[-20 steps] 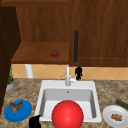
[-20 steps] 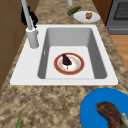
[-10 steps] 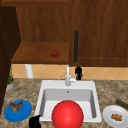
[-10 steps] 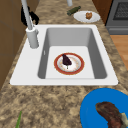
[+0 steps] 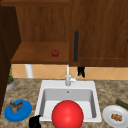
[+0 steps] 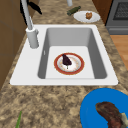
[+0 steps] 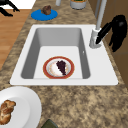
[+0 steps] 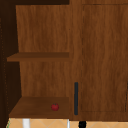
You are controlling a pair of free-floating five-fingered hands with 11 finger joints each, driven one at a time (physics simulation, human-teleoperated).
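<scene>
Where the speckled stone counter point(image 5: 27, 90) meets the wall below the wooden cabinet point(image 5: 100, 32), the right hand point(image 7: 117, 31) hangs beside the faucet point(image 7: 96, 37), its fingers drooping loose, its thumb clear of the lever. The left hand point(image 5: 35, 122) hovers, grip unclear, near a blue plate point(image 5: 18, 111). In the sink point(image 6: 71, 37), a red-rimmed plate point(image 6: 69, 63) holds dark food.

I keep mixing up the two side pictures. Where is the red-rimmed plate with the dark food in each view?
Front view: red-rimmed plate at bottom centre, seen as a red disc in the basin.
Left side view: centre of the basin floor.
Right side view: basin floor, left of centre.
Upper view: not in it.
Shared landmark: grey tap.
</scene>
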